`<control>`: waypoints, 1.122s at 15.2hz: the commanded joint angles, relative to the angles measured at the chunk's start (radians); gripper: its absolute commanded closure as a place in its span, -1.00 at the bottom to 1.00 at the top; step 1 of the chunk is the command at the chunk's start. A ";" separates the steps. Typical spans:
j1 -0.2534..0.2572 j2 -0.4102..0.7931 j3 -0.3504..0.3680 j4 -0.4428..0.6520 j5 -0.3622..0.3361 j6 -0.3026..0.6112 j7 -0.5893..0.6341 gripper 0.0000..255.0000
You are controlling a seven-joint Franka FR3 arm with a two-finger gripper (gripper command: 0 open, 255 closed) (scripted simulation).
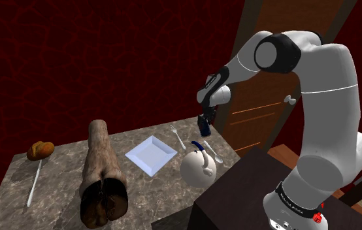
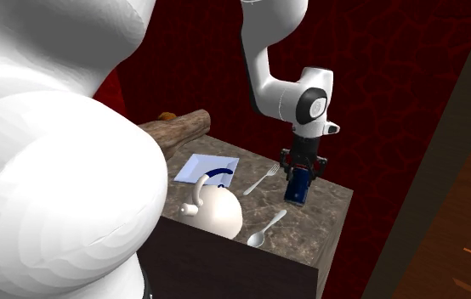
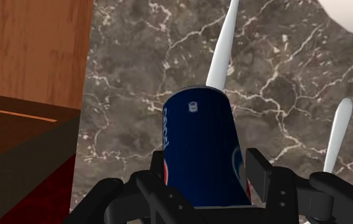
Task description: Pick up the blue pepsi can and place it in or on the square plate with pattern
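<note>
Black gripper (image 3: 204, 181) clenched on the blue Pepsi can (image 3: 201, 146), which is held above the marble table (image 1: 59, 186).

In the shoulder view the can is a little right of the centre, over the far right corner of the table. It is apart from the white square plate (image 1: 151, 155), which lies flat in the middle of the frame. A fork (image 1: 177, 135) lies between them. A white teapot (image 1: 197, 166) and a spoon (image 1: 213, 152) are nearer the lower right.

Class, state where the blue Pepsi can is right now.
In the second exterior view, the can is clasped in the gripper at the table's right end, just right of the fork.
</note>
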 commanded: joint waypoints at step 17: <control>0.092 -0.171 -0.009 -0.045 -0.043 -0.123 0.119 1.00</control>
